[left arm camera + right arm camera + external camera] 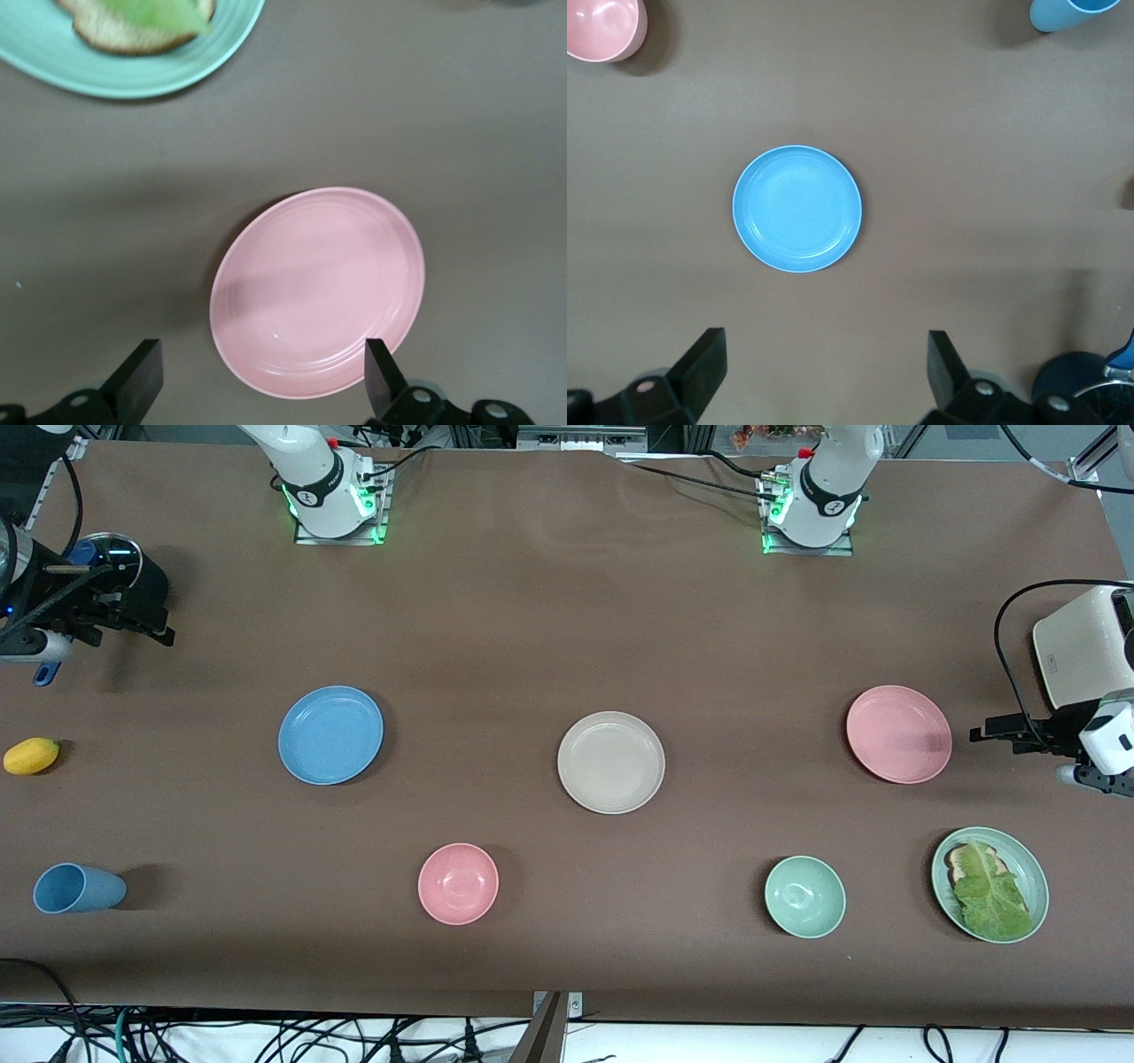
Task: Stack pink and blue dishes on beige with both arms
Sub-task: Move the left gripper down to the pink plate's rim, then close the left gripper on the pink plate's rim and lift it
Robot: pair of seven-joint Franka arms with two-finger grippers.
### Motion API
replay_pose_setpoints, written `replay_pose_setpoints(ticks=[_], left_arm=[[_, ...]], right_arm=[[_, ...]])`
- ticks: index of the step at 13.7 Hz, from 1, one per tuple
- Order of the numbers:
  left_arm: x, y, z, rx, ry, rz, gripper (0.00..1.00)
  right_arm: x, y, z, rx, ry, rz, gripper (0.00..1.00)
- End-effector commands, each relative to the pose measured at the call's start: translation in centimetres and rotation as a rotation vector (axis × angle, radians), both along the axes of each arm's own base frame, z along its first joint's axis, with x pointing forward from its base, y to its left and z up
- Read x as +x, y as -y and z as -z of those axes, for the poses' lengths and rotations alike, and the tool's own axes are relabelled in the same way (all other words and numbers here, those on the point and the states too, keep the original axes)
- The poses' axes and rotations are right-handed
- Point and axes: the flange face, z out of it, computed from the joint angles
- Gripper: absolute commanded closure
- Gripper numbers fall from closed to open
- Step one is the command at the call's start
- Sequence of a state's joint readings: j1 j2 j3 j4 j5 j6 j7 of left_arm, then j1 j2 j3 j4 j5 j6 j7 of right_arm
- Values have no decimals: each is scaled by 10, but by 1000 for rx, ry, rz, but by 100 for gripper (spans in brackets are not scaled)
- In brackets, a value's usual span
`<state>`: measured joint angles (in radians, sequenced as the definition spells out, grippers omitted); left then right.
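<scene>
While the beige plate [611, 762] sits bare at the table's middle, the blue plate [330, 734] lies toward the right arm's end and the pink plate [898, 733] toward the left arm's end, all three well apart. Beside the pink plate hangs the left gripper [261, 385], fingers spread wide and empty. Near the blue plate, the right gripper [827, 376] is likewise spread, holding nothing.

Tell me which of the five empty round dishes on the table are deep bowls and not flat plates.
Two: the small pink plastic bowl and the pale green bowl, both nearest the front camera. The blue plate, beige plate and pink plate are wider and shallow.
</scene>
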<state>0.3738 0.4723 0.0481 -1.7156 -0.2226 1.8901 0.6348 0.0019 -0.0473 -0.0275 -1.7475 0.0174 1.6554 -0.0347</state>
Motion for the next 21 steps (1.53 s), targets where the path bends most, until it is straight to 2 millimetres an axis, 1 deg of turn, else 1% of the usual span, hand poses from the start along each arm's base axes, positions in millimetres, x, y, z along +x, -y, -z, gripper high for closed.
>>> replay_pose_setpoints(ticks=[1,3,4,7,9,11,18,21], left_arm=[[-16,-18,13,-34,-6,-46,1],[-33,-29,28,-51,-38,-84,2],[-38,-30,32,-56,-48,-94,2],[-53,-27,57,-57,-79,-173,3],[-60,-25,74,-46,-53,-203,3],[-61,-24,83,-42,-49,-199,3],[-56,-18,99,-31,-40,-190,3],[-53,-11,106,-37,-41,-180,3]], right_arm=[[-2,2,-7,16,-2,15,0],[-2,2,-8,16,-1,15,0],[-3,2,-8,16,-2,15,0],[-4,2,-7,18,-12,15,0],[-4,1,-7,18,-12,13,0],[-3,2,-8,18,-10,15,0],[-4,1,-7,18,-12,13,0],[-4,2,-7,18,-12,15,0]])
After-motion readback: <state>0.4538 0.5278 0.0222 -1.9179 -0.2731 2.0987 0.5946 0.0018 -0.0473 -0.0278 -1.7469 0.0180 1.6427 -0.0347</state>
